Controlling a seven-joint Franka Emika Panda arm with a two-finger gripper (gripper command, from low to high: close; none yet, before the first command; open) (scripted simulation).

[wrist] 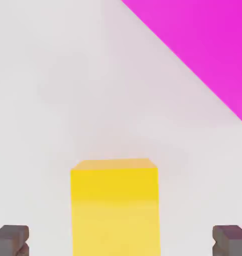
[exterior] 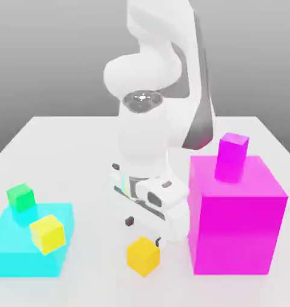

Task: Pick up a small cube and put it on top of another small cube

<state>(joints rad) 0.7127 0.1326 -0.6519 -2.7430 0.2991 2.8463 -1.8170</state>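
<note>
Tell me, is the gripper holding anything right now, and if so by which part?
Nothing is held. The gripper is open, its fingertips standing clear on either side of the small amber cube, which sits on the white table.

A pale grey table (exterior: 81, 150) carries everything. At about 6 o'clock, near the front edge, sits the amber cube (exterior: 143, 256), resting directly on the tabletop. Just beside it, at 4 o'clock, stands a big magenta block (exterior: 237, 222), apart from the cube. At 8 o'clock lies a flat cyan slab (exterior: 15, 240). In the hand view the amber cube (wrist: 115, 205) stands on the bare table (wrist: 52, 100), with the magenta block (wrist: 203, 45) near it.
</note>
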